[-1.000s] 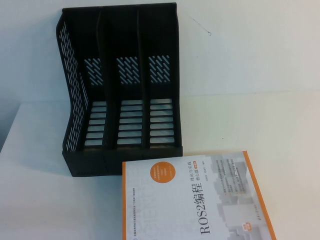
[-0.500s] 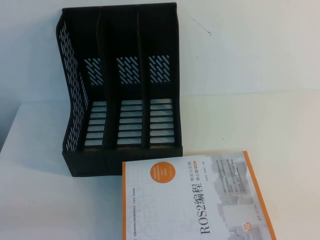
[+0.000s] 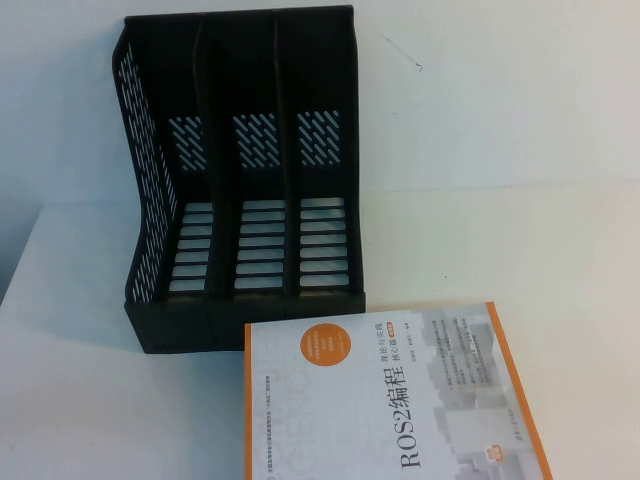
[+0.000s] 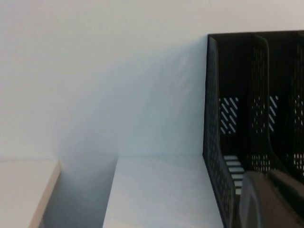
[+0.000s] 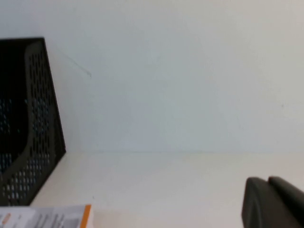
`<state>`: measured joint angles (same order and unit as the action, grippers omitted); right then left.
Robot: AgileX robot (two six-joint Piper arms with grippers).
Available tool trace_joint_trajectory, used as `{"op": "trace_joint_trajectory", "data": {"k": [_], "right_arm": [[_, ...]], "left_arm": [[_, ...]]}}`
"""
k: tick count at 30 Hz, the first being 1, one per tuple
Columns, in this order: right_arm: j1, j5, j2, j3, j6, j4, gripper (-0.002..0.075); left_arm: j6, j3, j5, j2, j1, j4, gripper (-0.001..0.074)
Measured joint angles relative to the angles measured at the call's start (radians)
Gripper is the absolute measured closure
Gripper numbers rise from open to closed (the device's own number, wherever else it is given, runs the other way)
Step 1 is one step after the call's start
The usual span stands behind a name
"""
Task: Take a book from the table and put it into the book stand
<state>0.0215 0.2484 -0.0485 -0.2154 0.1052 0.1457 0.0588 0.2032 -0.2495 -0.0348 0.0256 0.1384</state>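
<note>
Stand: the black perforated plastic three-slot book stand (image 3: 245, 180) is sitting upright at the back of the white table (image 3: 560, 260), all three compartments holding nothing.
Book: the white paperback with orange edging and a "ROS2" title (image 3: 385, 395) is lying flat, cover up, just in front of the stand's right slots, apart from both arms.
Left gripper: the dark left gripper (image 4: 273, 199) is hovering well short of the stand; I cannot tell whether its fingers are apart or together.
Right gripper: the dark right gripper (image 5: 273, 202) is hanging over the table to the right of the book, touching nothing; finger spacing cannot be told.
</note>
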Motion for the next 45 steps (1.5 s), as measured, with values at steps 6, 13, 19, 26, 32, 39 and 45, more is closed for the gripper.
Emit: {"op": "trace_joint_trajectory", "data": {"k": [6, 13, 19, 26, 32, 39, 45], "right_arm": [[0.0, 0.239, -0.236, -0.171, -0.192, -0.197, 0.0723], [0.0, 0.362, -0.504, -0.216, -0.329, -0.254, 0.0722], [0.0, 0.358, -0.646, -0.216, -0.336, -0.159, 0.0722], [0.0, 0.405, -0.859, -0.245, 0.034, 0.197, 0.0722], [0.02, 0.425, -1.09, -0.355, 0.204, 0.357, 0.0722], [0.174, 0.33, -1.354, -0.495, 0.186, 0.322, 0.0722], [0.225, 0.315, -1.536, -0.596, 0.118, 0.258, 0.0722]], "left_arm": [[-0.004, 0.055, -0.067, -0.099, 0.0, 0.017, 0.0738], [-0.033, 0.068, -0.152, -0.182, 0.0, 0.117, 0.0738], [0.014, 0.189, -0.374, -0.365, 0.0, 0.223, 0.0738], [0.189, 0.312, -0.55, -0.63, 0.0, 0.344, 0.0738], [0.268, 0.331, -0.591, -0.808, 0.0, 0.407, 0.0738], [0.28, 0.331, -0.494, -0.893, 0.0, 0.44, 0.0738], [0.282, 0.331, -0.443, -0.894, 0.0, 0.487, 0.0738]]}}
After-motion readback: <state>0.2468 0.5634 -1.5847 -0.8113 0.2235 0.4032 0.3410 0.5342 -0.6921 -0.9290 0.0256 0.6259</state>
